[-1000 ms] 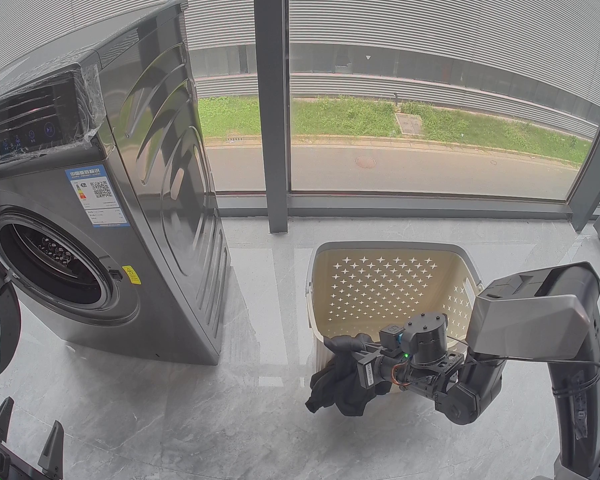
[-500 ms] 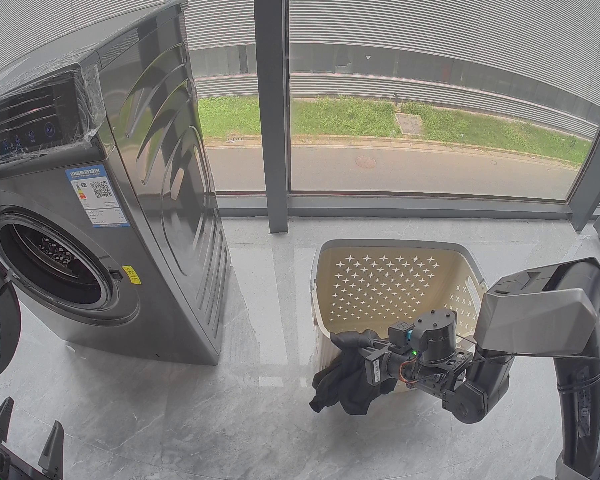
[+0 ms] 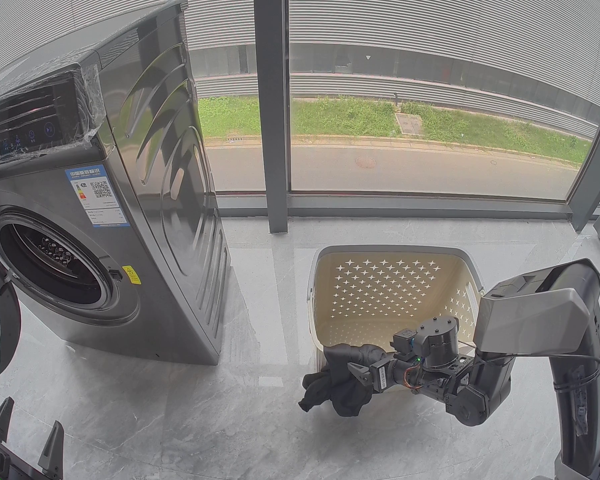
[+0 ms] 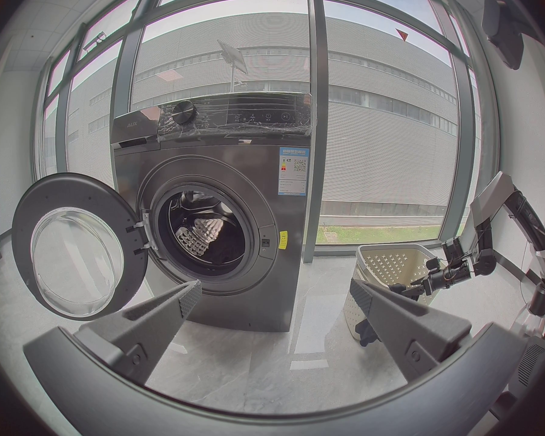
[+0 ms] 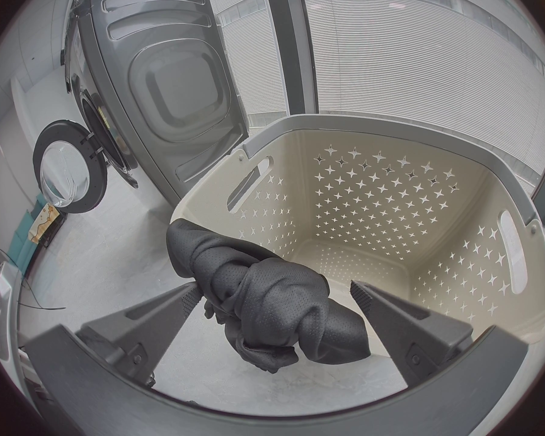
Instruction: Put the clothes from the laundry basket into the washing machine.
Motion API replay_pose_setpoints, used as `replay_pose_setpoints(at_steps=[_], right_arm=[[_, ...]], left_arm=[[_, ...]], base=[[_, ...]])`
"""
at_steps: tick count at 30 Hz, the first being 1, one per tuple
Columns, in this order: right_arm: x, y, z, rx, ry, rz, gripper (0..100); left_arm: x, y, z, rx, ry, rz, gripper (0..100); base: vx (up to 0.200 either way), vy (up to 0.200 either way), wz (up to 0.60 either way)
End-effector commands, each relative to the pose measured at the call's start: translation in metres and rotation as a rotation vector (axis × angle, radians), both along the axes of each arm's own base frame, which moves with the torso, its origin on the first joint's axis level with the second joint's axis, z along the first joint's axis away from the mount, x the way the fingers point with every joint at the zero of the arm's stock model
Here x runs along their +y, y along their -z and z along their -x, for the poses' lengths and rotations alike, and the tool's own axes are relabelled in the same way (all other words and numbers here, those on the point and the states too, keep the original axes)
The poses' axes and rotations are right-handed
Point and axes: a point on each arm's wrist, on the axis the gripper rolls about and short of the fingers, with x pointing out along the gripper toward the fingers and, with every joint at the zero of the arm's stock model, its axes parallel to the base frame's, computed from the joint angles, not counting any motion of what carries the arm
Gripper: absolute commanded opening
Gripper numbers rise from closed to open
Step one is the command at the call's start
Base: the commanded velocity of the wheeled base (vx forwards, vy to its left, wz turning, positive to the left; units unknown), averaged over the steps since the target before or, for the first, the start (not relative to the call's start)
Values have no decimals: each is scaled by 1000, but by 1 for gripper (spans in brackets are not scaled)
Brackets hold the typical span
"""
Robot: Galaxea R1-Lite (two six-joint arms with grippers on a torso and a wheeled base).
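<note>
Head view: window pillar [image 3: 272, 101] behind laundry basket [image 3: 393, 249]

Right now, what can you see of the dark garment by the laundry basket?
The dark garment is black or charcoal, of a finely perforated, sporty-looking fabric, crumpled into a twisted bundle. It sits between the wide-spread fingers of the right gripper, at the near rim of the cream laundry basket, with folds hanging down outside the basket's wall. Whether it touches the floor, I cannot tell.
</note>
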Motion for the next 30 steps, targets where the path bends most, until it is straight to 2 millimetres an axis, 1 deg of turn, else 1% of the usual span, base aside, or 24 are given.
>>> replay_pose_setpoints(at_steps=[1,6,7,9,10,14,22,28,30], right_arm=[[1,5,2,13,-5,8,100],[4,11,3,21,-14,17,100],[5,15,3,28,-17,21,100],[6,15,1,23,-16,17,100],[6,15,1,23,-16,17,0],[9,15,-3,10,-18,9,0],[9,9,-2,-2,-18,2,0],[6,-12,-2,-37,-11,-17,0],[5,-13,-2,-37,-7,-17,0]], left_arm=[[0,5,0,0,0,2,100],[0,5,0,0,0,2,100],[0,5,0,0,-2,2,100],[0,5,0,0,0,2,100],[0,5,0,0,0,2,100],[0,5,0,0,0,2,100],[0,5,0,0,0,2,100],[0,5,0,0,0,2,100],[0,5,0,0,0,2,100]], base=[[0,0,0],[0,0,0],[0,0,0],[0,0,0],[0,0,0],[0,0,0],[0,0,0],[0,0,0],[0,0,0]])
